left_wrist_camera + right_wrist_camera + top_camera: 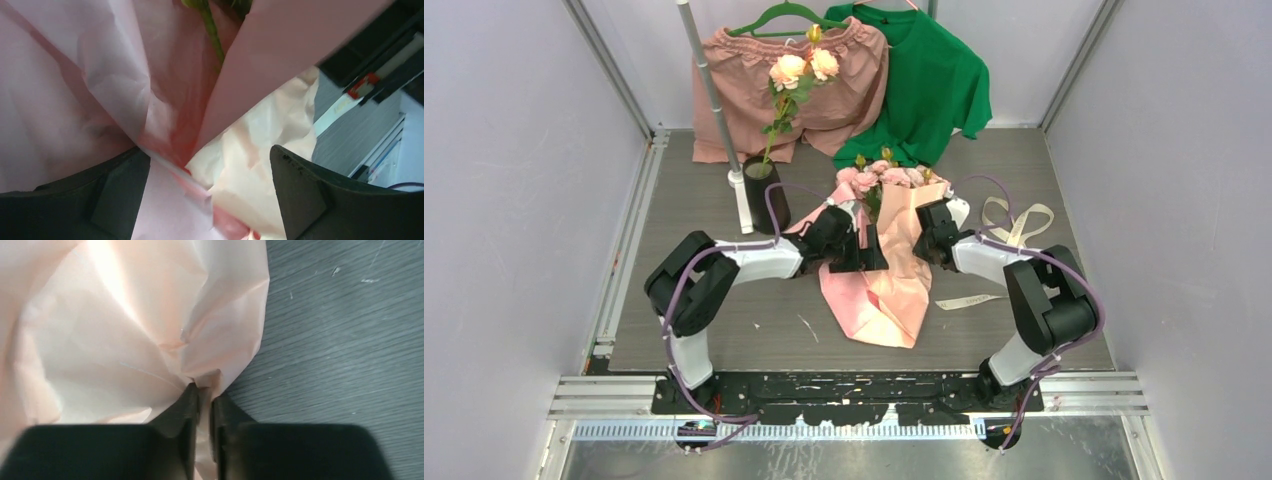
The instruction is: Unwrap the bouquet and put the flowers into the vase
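Top overhead, wide; wrists close, sharing paper (125, 330).

Bouquet (894, 262) mid-table (1044, 170), vase (756, 186) behind-left of it, ribbon (996, 212) to its right.

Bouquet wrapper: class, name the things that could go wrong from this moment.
1. The right gripper pinches only a thin edge of the wrapping paper; pulling could tear it.
2. The pink roses sit inside that paper; a tug might scatter them.
3. The vase stands close beside the left arm; a swing might topple it.
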Robot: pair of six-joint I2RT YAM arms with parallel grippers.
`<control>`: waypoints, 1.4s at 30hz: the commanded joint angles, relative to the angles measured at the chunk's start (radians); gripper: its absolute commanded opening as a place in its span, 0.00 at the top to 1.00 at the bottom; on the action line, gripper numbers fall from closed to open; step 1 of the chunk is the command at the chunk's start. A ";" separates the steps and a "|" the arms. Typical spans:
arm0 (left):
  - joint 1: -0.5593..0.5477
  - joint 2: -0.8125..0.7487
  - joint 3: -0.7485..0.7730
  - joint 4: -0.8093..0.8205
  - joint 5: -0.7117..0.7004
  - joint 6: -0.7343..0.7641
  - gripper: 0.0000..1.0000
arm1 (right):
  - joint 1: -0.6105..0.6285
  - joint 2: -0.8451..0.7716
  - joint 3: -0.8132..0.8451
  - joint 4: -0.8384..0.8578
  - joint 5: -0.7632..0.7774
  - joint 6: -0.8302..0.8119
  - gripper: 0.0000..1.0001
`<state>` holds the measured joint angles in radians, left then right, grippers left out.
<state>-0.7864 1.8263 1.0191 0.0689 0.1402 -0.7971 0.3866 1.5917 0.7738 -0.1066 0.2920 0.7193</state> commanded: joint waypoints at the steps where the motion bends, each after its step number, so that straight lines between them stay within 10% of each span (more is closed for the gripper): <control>1: 0.060 0.112 0.043 -0.027 0.037 0.023 0.09 | 0.009 0.043 0.041 -0.029 -0.028 0.011 0.97; 18: 0.118 0.119 0.075 -0.061 0.053 0.052 0.09 | -0.027 0.188 0.316 -0.162 0.104 -0.021 0.97; 27: 0.095 -0.012 0.023 -0.086 0.058 0.046 0.09 | -0.027 -0.100 0.267 -0.224 0.173 -0.049 0.37; 42: 0.024 -0.081 0.141 -0.153 -0.071 0.171 0.10 | -0.027 -0.446 0.233 -0.326 0.176 -0.092 0.34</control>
<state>-0.7719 1.6943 1.0771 -0.0990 0.1249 -0.7143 0.3626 1.1915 1.0149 -0.4026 0.4545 0.6521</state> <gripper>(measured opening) 0.909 0.661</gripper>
